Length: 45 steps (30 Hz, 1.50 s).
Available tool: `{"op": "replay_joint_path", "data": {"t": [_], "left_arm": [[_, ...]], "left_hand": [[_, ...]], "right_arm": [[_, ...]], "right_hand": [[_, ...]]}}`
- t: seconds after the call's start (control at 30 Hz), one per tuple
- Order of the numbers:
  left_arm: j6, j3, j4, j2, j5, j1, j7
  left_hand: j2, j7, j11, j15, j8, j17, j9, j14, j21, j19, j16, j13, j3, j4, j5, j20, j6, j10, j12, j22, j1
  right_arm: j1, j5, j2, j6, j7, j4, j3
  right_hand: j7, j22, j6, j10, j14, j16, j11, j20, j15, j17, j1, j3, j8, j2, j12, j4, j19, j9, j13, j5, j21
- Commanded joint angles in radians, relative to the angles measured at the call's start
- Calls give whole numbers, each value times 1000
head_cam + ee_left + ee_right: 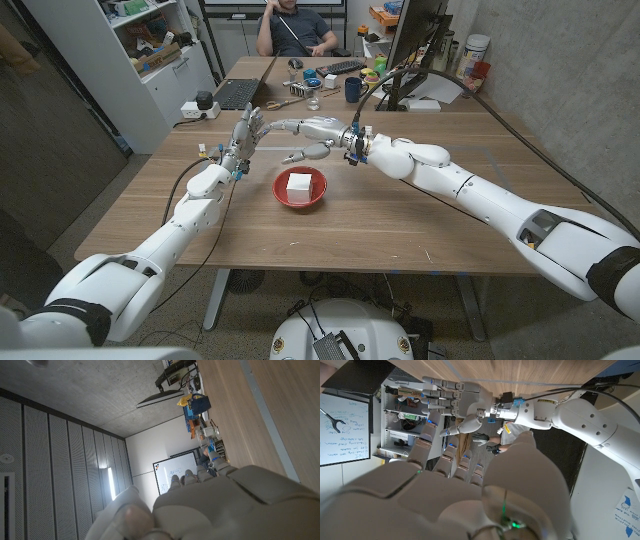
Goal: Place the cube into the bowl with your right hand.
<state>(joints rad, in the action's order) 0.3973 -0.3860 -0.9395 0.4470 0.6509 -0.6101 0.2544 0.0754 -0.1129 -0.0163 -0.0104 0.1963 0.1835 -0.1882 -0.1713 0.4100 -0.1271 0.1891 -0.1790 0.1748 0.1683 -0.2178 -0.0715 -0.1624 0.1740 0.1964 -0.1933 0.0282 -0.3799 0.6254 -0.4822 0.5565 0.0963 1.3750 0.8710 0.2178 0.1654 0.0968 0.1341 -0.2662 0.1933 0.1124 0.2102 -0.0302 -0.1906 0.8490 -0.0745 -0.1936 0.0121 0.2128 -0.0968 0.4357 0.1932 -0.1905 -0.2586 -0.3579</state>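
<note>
An office room with grey walls surrounds a long wooden desk; at its far edge sit a laptop, a keyboard, a dark mug and a monitor, and a person sits behind them. Near the middle of the desk stands a red bowl with the white cube lying inside it, apart from both hands. The right hand hangs just beyond the bowl's far rim, its fingers spread and stretched toward the left side, holding nothing. In the right wrist view its fingers reach out straight and apart. The left hand stands raised over the desk toward the left of the bowl, fingers extended upward and slightly apart, empty; its fingertips come close to the right hand's. In the left wrist view the palm of the left hand shows with a whiteboard beyond it.
</note>
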Motion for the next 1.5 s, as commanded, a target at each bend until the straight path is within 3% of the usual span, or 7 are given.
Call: {"op": "replay_joint_path", "data": {"t": [0.03, 0.77, 1.0, 1.27, 1.5], "left_arm": [[-2, 0, -12, 0, 0, -5, -4], [-14, -3, -26, 3, -1, -11, -11], [-9, -3, -27, 4, -6, -9, -16], [-13, -2, -32, 4, -4, -12, -21], [-11, -3, -30, 3, -5, -11, -21]], "left_hand": [[39, -6, -1, -2, 0, 5, -4, -57, -2, 2, 0, -4, -3, -1, -6, -2, -7, 57, 3, -1, 0], [38, -6, 0, -3, -1, 4, -4, -57, -4, 2, 1, -4, -5, 0, -9, -3, -8, 58, 3, -2, -1], [38, -5, -2, -4, -1, 4, -4, -58, -5, 1, 0, -4, -6, 0, -10, -4, -9, 58, 3, -2, -1], [39, -5, 0, -5, -1, 4, -4, -58, -5, 2, 0, -4, -7, 0, -10, -5, -9, 59, 2, -2, -1], [39, -3, 1, -6, -2, 4, -4, -59, -6, 2, 0, -4, -7, 0, -11, -5, -11, 60, 2, -2, -2]], "right_arm": [[-9, -5, 1, 21, 34, 0, -21], [-16, -1, 19, 55, 131, -25, -48], [-6, -8, 27, 84, 152, -52, -47], [-19, 11, 40, 123, 258, -74, -60], [-26, 10, 40, 138, 284, -72, -65]], "right_hand": [[2, 4, 10, 18, -17, 10, -1, -4, -9, 0, 7, 2, -10, 15, 7, 5, 31, 2, -3, -7, 3], [2, 4, 34, 41, -39, 12, -13, -19, -20, 2, 13, 0, -15, 20, 16, 13, 59, 2, -3, -6, 18], [2, 4, 50, 56, -58, 14, -15, -37, -34, 2, 16, -1, -17, 23, 20, 16, 83, 2, -2, -5, 22], [2, 4, 67, 81, -81, 15, -23, -57, -48, 4, 23, -2, -20, 25, 28, 21, 109, 2, -2, -3, 29], [2, 4, 97, 116, -119, 18, -30, -92, -69, 5, 33, -2, -24, 30, 38, 28, 153, 2, -2, -1, 34]]}}
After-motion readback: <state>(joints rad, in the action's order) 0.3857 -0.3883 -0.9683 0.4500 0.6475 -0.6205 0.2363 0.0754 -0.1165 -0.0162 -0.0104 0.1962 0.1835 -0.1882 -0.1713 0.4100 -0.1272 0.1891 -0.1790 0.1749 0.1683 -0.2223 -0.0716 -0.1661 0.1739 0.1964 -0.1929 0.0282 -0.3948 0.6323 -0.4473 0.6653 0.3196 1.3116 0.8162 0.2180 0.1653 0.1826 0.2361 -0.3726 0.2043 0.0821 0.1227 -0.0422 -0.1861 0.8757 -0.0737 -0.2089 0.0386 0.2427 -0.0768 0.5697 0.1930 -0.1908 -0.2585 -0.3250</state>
